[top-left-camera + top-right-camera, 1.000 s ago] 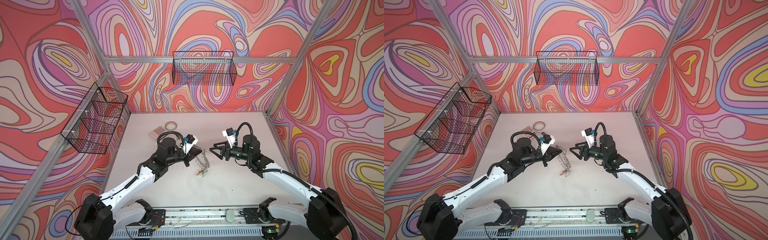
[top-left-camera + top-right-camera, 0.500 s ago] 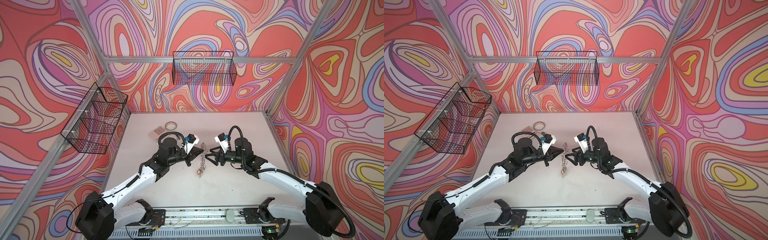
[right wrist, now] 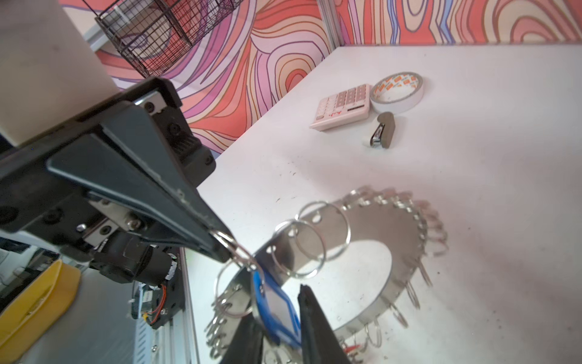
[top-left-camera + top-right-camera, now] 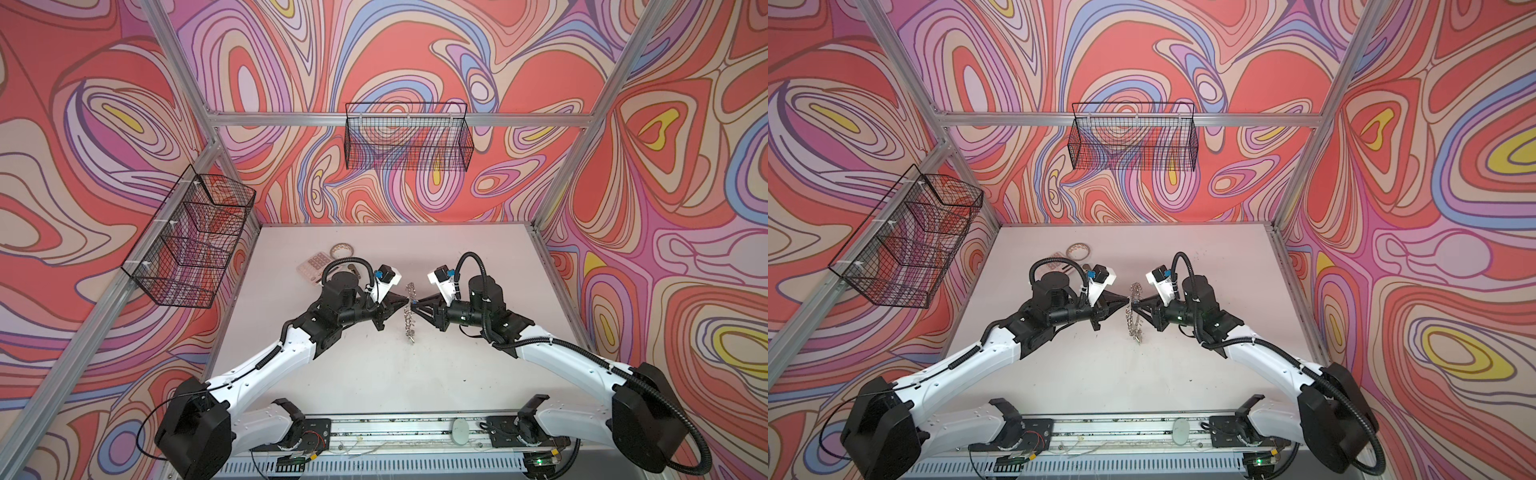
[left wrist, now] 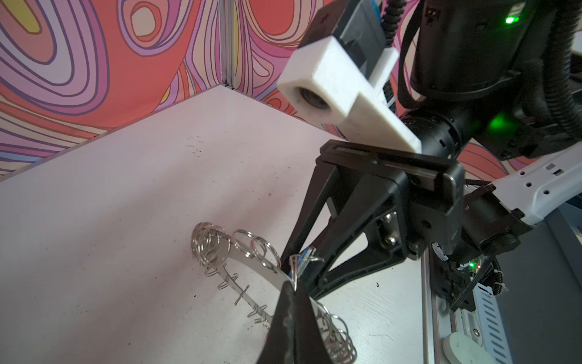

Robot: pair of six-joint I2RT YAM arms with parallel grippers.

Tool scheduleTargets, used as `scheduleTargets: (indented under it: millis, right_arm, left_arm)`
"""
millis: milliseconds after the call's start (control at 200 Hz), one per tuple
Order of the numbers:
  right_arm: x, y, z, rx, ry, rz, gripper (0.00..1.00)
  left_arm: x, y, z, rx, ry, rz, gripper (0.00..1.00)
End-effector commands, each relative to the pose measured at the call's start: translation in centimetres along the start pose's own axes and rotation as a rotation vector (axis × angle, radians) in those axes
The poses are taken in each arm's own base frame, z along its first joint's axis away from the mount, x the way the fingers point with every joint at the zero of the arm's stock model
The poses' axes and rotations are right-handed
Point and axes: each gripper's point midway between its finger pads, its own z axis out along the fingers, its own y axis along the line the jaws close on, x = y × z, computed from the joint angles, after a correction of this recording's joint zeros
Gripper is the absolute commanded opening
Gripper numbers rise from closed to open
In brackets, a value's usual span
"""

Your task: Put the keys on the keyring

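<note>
The keyring (image 4: 410,318) (image 4: 1133,318), an open grey metal hoop fringed with wire loops, hangs on edge above the table between both grippers. My left gripper (image 4: 405,300) (image 5: 291,285) is shut on one wire loop at the hoop's rim (image 3: 371,220); its tips (image 3: 225,245) pinch that loop. My right gripper (image 4: 415,304) (image 3: 277,305) faces it from the other side. Its jaws are closing on the blue tag (image 3: 277,310) of a key hanging from the pinched loop. A scrap of red tag (image 3: 350,348) shows at the hoop's lower rim. Other keys are hidden.
A pink calculator (image 3: 343,105) (image 4: 313,266), a tape roll (image 3: 396,91) (image 4: 341,250) and a small stapler (image 3: 384,129) lie at the back left of the table (image 4: 374,374). Wire baskets hang on the back wall (image 4: 409,139) and the left wall (image 4: 191,237).
My right gripper has come leftwards up to the keyring and its wide jaws are closing around the blue tag. The left gripper has kept its hold, and the keyring now hangs more edge-on.
</note>
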Motion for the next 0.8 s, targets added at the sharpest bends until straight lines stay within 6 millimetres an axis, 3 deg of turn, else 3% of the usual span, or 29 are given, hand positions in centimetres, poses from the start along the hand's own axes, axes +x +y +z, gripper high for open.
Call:
scheduleTargets:
  millis: [0,85,406,516,796]
  right_arm:
    - [0.1,0.2,0.1,-0.005,-0.006,-0.005,0.09]
    - [0.4,0.1,0.0,0.001,-0.004,0.003,0.00]
    - [2.0,-0.6,0.7,0.006,0.028,0.040,0.00]
    - [2.2,-0.2,1.6,-0.012,0.050,0.032,0.00]
    - [1.6,0.5,2.4,-0.038,0.061,0.016,0.00]
  left_arm:
    - [-2.4,-0.3,-0.3,-0.005,-0.046,0.003,0.00]
    - [-3.2,-0.2,-0.5,-0.017,-0.065,-0.012,0.00]
    - [-7.0,-1.1,-1.5,-0.030,-0.185,-0.011,0.00]
    - [-6.6,-1.8,-1.0,-0.009,-0.193,0.006,0.00]
    - [-4.3,-0.8,0.3,-0.018,-0.190,-0.059,0.00]
